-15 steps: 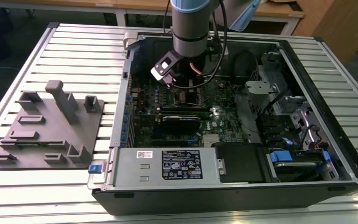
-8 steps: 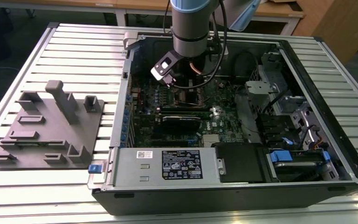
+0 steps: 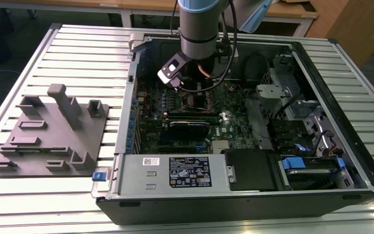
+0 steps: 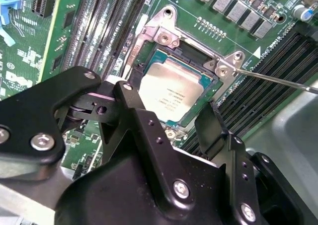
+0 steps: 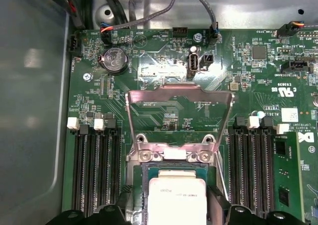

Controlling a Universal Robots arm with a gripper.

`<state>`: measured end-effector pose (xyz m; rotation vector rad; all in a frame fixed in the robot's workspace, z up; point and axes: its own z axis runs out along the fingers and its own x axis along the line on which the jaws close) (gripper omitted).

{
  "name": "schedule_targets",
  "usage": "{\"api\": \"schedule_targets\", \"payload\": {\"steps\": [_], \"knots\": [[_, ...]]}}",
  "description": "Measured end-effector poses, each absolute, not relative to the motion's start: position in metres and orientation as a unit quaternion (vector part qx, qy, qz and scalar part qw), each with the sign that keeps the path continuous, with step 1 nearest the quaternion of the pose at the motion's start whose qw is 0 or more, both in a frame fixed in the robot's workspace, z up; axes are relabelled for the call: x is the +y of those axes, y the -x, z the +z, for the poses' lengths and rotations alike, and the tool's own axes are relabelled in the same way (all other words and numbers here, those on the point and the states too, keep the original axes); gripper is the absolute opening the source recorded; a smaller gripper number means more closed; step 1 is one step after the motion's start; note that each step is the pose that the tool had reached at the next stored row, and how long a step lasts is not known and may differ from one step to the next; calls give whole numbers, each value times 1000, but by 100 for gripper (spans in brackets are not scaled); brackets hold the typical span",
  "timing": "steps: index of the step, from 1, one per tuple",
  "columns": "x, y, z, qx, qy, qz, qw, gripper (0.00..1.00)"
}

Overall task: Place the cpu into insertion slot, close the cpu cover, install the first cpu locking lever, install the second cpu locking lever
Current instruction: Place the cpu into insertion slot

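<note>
The cpu (image 4: pixel 171 91) is a small silver-topped square lying flat in the insertion slot (image 4: pixel 198 62) on the green board. My gripper (image 4: pixel 166 103) straddles it, and its black fingers (image 4: pixel 130 98) stand clear of two opposite edges. In the first wrist view the cpu (image 5: pixel 176 197) sits just below the hinge of the cpu cover (image 5: pixel 179 93), which stands raised as a silvery frame. A thin locking lever (image 4: pixel 278 81) sticks out sideways from the socket's corner. In the exterior view the gripper (image 3: pixel 196 92) hangs low over the slot (image 3: pixel 200 101) inside the open computer case.
Long black memory slots (image 5: pixel 97 170) run along both sides of the socket. A black card (image 3: pixel 188 125) and a labelled power supply box (image 3: pixel 174 171) lie nearer the case's front. Cables (image 3: pixel 255 63) cross the case's back. A grey fixture plate (image 3: pixel 50 134) rests at the exterior view's left.
</note>
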<state>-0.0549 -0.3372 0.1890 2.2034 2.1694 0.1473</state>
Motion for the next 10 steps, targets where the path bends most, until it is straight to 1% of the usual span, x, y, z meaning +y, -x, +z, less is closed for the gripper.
{"api": "schedule_targets", "payload": {"steps": [10], "knots": [[-335, 55, 188, 701, -712, 49, 22, 69]]}}
